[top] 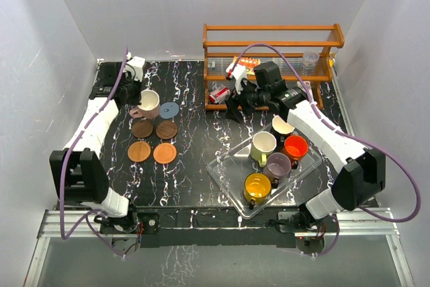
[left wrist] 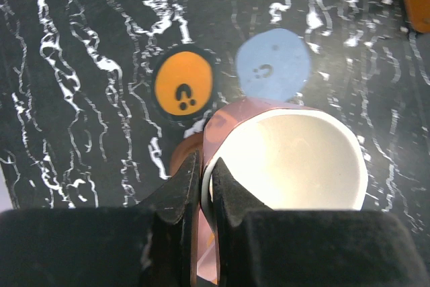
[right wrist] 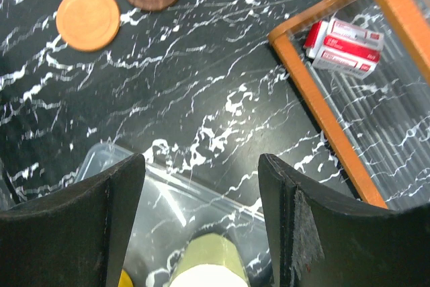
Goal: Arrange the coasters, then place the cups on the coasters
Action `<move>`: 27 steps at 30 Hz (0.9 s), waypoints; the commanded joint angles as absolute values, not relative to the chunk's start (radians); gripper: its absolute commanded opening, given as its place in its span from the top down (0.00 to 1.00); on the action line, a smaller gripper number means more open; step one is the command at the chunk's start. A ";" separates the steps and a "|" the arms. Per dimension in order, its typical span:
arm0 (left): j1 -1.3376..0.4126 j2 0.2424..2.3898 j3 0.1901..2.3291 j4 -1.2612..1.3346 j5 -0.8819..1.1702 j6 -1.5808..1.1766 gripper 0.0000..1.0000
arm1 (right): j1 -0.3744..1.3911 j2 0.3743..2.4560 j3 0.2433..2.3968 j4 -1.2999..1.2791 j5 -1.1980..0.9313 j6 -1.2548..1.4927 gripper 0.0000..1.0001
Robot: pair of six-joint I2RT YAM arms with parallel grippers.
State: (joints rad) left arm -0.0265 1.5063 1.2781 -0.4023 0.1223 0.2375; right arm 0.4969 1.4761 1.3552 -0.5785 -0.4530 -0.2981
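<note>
The left claw (left wrist: pixel 205 166) is clenched on the rim of the pale pink cup (left wrist: pixel 289 159), one finger inside the wall and one outside. The cup is dusky pink and glossy outside, creamy white inside, and it is held in the air above the black, white-veined worktop (top: pixel 195 173), well to the left of the clear tray (top: pixel 225 169) and farther back than it. A sliver of brown shows under the cup's base in the left wrist view, but what it is cannot be told. The blue-grey coaster (top: pixel 168 109), thin, flat and round, lies just beside the cup on the side facing the tray. Nearer than that sit a pair of dark brown coasters (top: pixel 142 128) side by side, then a pair of orange-brown coasters (top: pixel 139 151), all bare and all well left of the tray. Inside the tray stand five handled cups. The black cup (top: pixel 282 126) with its white interior is at the far end, and the pale olive-cream cup (top: pixel 263 144) and orange-red cup (top: pixel 295 146) are next. The mauve cup (top: pixel 277 164) is in front of them and the yellow cup (top: pixel 257 186) is at the near end. The right claw (right wrist: pixel 200 162) is released, fingers spread wide and grasping nothing. It hangs over the tray's far left edge with the olive-cream cup below it.
</note>
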 commanded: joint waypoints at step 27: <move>0.085 1.869 1.624 -0.400 0.186 0.279 1.00 | 0.300 1.303 1.141 -0.460 -0.746 -0.408 0.31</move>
State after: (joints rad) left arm 0.0723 1.8923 1.5486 -0.4282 0.1501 0.3019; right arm 0.3061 1.3312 1.1446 -0.5182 -0.7155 -0.3950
